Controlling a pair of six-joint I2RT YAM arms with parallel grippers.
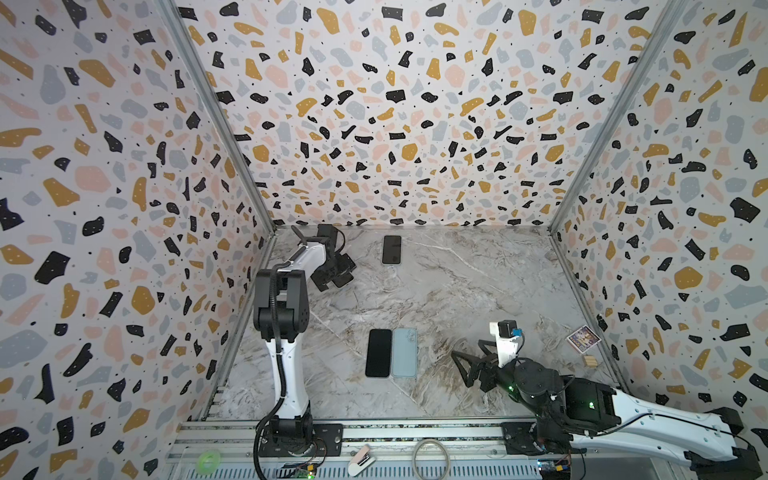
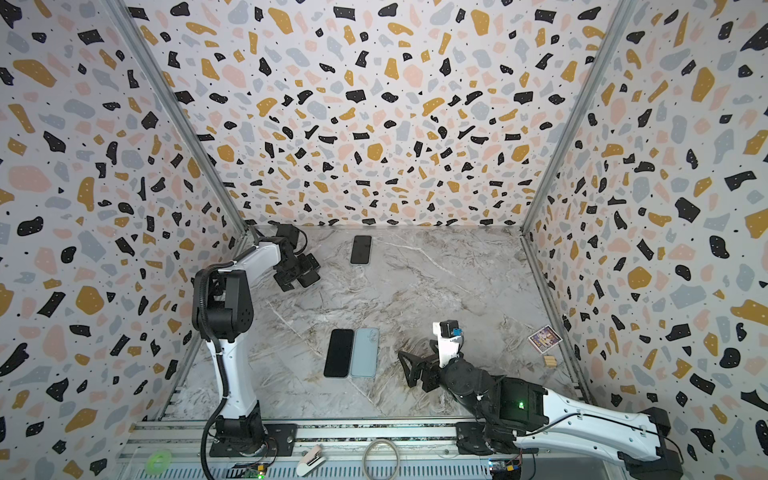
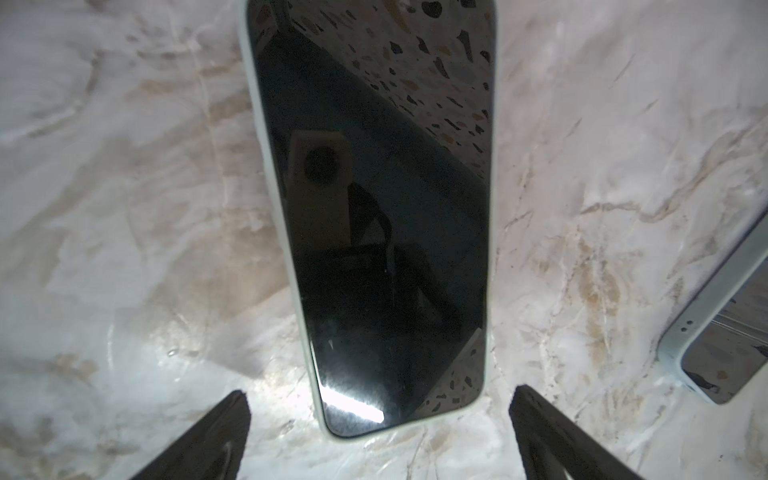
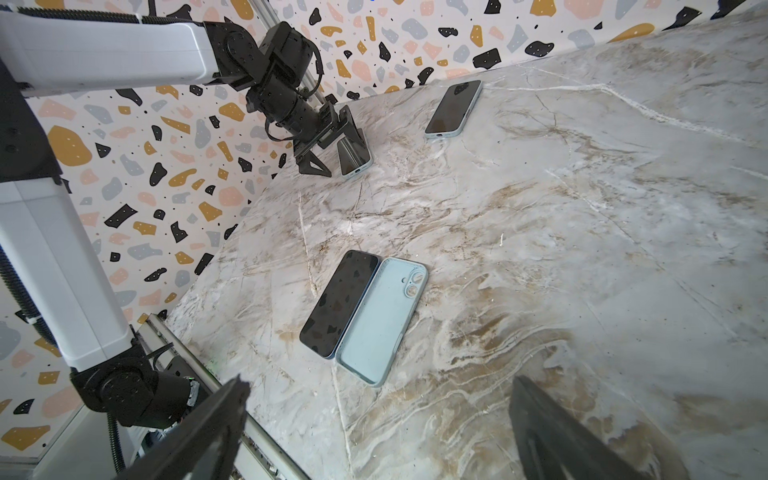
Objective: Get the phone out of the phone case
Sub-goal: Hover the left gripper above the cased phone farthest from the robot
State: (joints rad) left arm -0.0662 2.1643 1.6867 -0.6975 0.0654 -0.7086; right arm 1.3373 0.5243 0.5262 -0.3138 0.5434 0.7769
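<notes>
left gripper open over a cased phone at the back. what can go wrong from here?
1. The left gripper straddles one end of the cased phone lying on the smooth table; closing on the rim may slip or shove it.
2. The right gripper is open and far off at the front, so nothing else steadies that phone.
3. A second cased phone lies nearby and could get knocked.

bare phone (image 1: 378, 353): black screen up, flat, along the empty case's left edge | empty case (image 1: 404, 352): pale blue, flat, camera openings at far end | cased phone (image 1: 392, 249): screen up, well beyond empty case | second cased phone (image 3: 374, 208): pale case, screen up, beyond-left of empty case
</notes>
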